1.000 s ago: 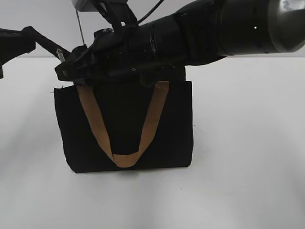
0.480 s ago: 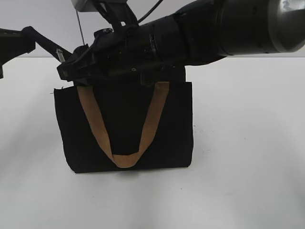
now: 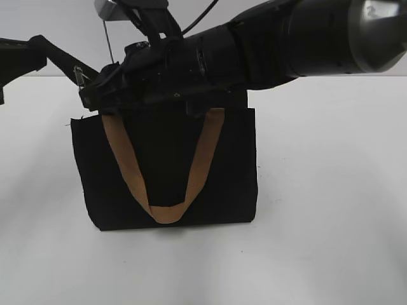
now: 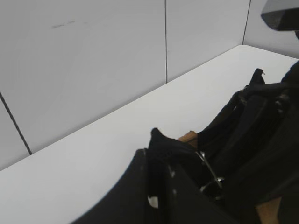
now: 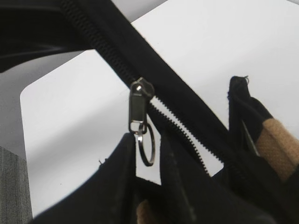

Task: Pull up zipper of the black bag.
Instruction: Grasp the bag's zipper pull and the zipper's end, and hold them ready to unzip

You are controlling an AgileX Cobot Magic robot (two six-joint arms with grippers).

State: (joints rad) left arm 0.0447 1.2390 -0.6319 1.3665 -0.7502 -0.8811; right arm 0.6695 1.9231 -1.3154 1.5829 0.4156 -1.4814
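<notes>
The black bag (image 3: 222, 171) stands on the white table with a tan handle (image 3: 166, 213) hanging down its front. My right arm reaches across its top from the right, and the right gripper (image 3: 95, 95) is at the bag's top left corner. In the right wrist view the zipper (image 5: 187, 135) gapes below the silver pull tab (image 5: 137, 109). The tab's ring hangs in the gap between my right gripper's fingers (image 5: 147, 154), which are open. My left gripper (image 4: 161, 172) (image 3: 77, 73) is shut on the bag's black corner fabric (image 4: 156, 137); it also shows in the exterior view.
The white table (image 3: 331, 210) spreads around the bag. A grey panelled wall (image 4: 93, 56) stands behind it. The thick right arm (image 3: 286, 38) hides the bag's top edge in the exterior view.
My right arm has narrowed its gripper's opening at the bag's top. The bag and the left gripper have hardly moved.
</notes>
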